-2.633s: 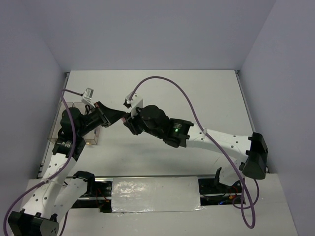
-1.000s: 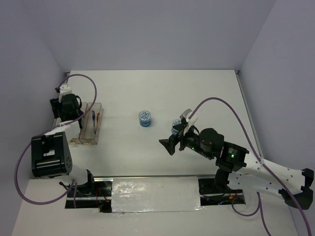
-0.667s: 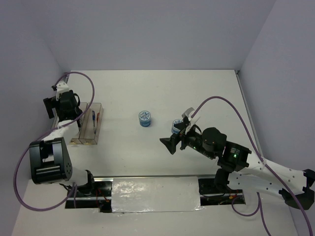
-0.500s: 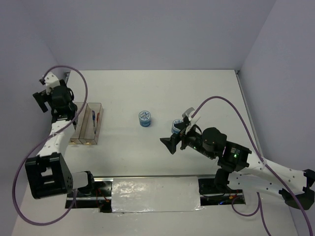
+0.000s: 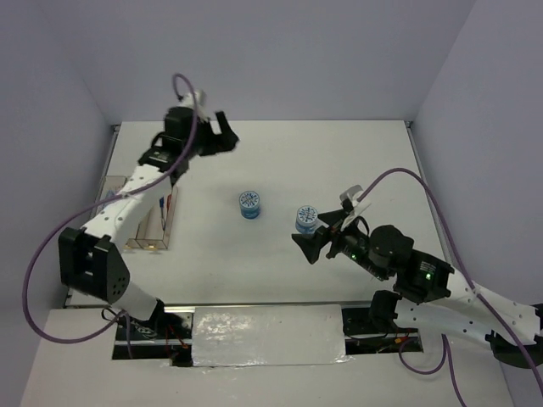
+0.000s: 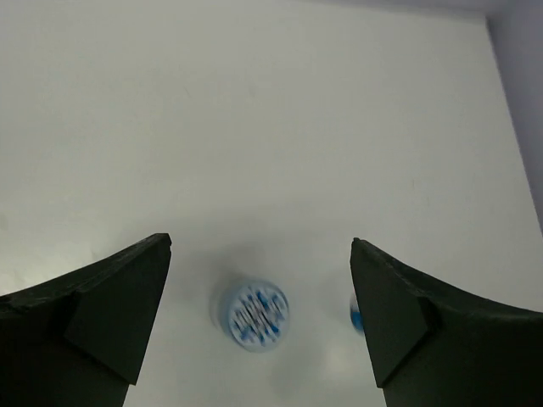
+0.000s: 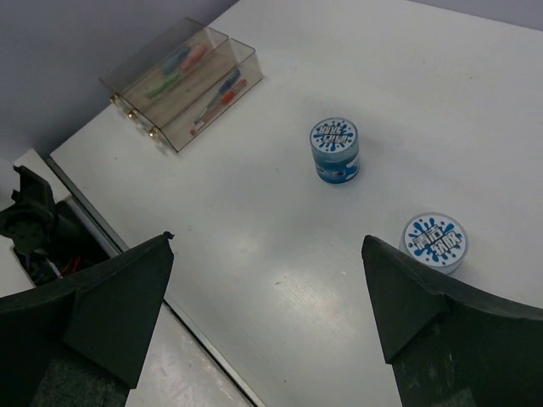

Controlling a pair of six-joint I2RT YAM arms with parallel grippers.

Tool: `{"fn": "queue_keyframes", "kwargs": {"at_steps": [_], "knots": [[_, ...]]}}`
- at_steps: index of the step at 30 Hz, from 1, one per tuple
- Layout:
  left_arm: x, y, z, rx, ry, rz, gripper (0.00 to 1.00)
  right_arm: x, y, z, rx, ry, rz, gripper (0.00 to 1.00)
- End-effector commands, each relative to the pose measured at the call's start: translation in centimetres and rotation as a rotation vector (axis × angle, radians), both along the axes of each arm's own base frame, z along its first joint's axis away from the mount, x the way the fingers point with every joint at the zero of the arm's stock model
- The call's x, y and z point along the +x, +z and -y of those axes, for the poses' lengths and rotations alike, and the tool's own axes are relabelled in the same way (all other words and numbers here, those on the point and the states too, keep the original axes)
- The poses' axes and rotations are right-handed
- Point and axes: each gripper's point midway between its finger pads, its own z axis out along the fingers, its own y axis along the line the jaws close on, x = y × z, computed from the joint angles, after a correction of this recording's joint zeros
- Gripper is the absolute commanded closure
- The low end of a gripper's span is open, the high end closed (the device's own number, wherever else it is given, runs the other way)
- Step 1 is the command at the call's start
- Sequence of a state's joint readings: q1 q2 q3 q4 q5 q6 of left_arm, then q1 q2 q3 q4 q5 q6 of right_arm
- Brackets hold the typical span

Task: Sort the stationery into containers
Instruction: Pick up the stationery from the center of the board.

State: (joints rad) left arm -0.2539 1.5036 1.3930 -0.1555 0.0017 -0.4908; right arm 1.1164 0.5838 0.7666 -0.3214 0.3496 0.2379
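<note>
Both pairs gape wide and empty: your right fingers [image 5: 304,243] sit just beside the right-hand tub [image 5: 307,219], right of centre, while your left fingers [image 5: 227,140], upper left, hang well up-frame of the centre tub [image 5: 249,203] on the tabletop [image 5: 373,161].

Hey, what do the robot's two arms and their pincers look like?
The left arm and right arm both have white links dotted with small holes, joined by bulky black joints. A looping purple cable trails along each. The left pincer and right pincer each have two wedge-shaped matte black fingers.
</note>
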Motion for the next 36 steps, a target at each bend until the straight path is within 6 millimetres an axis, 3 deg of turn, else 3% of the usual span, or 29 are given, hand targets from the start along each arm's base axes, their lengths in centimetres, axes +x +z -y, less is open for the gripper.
{"fn": "queue_keyframes", "kwargs": {"at_steps": [1, 2, 3, 6, 9, 11, 14, 19, 28, 34, 36], "knots": [[-4.2, -3.8, 5.9, -0.035, -0.154, -0.173, 0.01, -0.4, 1.5, 1.8, 0.072, -0.046, -0.016, 0.0], [-4.2, -4.9, 6.5, -0.004, -0.141, -0.185, 0.01, -0.5, 1.1, 1.9, 0.065, -0.045, -0.027, 0.0], [-5.4, -5.9, 8.8, 0.023, -0.193, -0.197, 0.01, -0.6, 1.0, 2.1, 0.06, -0.047, -0.033, 0.0], [-6.3, -10.3, 10.8, 0.146, -0.201, -0.258, 0.01, -0.8, 0.7, 2.7, 0.037, -0.052, -0.047, 0.0], [-6.7, -14.1, 11.3, 0.213, -0.196, -0.325, 0.01, -1.0, 0.7, 3.1, 0.032, -0.049, -0.049, 0.0], [-7.0, -15.3, 11.4, 0.244, -0.191, -0.339, 0.01, -1.2, 0.4, 3.1, 0.029, -0.038, -0.049, 0.0], [-7.9, -16.7, 11.2, 0.305, -0.178, -0.363, 0.01, -1.2, -0.1, 3.2, 0.018, -0.039, -0.051, 0.0], [-7.7, -18.2, 10.0, 0.377, -0.116, -0.356, 0.01, -1.3, -0.5, 2.3, -0.001, -0.01, -0.049, 0.0], [-7.6, -21.2, 10.0, 0.404, -0.119, -0.381, 0.01, -1.3, -0.9, 1.3, -0.037, 0.023, -0.052, 0.0], [-7.0, -21.6, 10.1, 0.419, -0.11, -0.371, 0.01, -1.4, -1.0, 1.0, -0.038, 0.037, -0.052, 0.0], [-6.8, -21.5, 10.2, 0.422, -0.114, -0.371, 0.07, -1.4, -1.1, 1.0, -0.041, 0.039, -0.052, 0.0]]}}
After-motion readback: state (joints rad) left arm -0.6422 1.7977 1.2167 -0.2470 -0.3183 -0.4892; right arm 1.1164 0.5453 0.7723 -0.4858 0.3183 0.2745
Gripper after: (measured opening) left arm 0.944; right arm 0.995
